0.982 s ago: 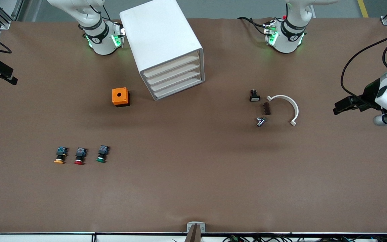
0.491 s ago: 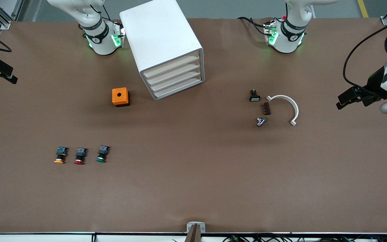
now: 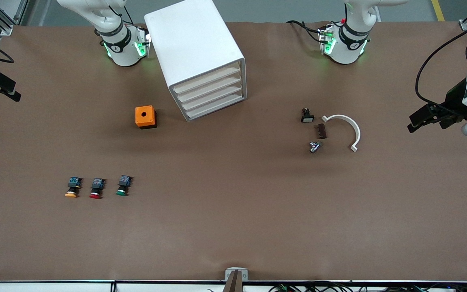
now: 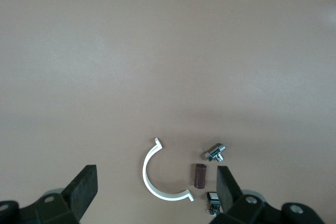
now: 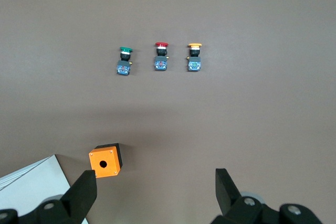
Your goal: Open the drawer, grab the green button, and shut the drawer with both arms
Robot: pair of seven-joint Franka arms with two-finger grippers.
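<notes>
The table (image 3: 233, 227) is a wide brown sheet with both arms' bases at its top edge in the front view. The white cabinet (image 3: 195, 48) stands near the right arm's base, its four drawers all pushed in; the drawer (image 3: 213, 95) fronts face the front camera at a slant. The left gripper (image 3: 426, 119) hangs in the air over the table's edge at the left arm's end, its black fingers (image 4: 84, 188) spread wide apart with nothing between them; in the left wrist view the white half-ring (image 4: 157, 177) lies on the table below the gap between those fingers, with a brown block (image 4: 199, 176), a metal fitting (image 4: 216, 152) and a small black part (image 4: 212, 199) close by one fingertip. The right gripper (image 5: 156, 192) sits high at the right arm's end of the table, mostly cut off in the front view; its fingers (image 5: 83, 192) are also wide apart and empty. In the right wrist view the orange box (image 5: 106, 160) lies just off one fingertip, beside the cabinet's corner. Well ahead of those fingers lie three buttons in a row on the open table, not in any drawer: the button (image 3: 122, 186) with the green cap nearest the cabinet's end of the row, the red one (image 3: 96, 188) in the middle, the orange one (image 3: 72, 187) last. Neither gripper touches anything.
</notes>
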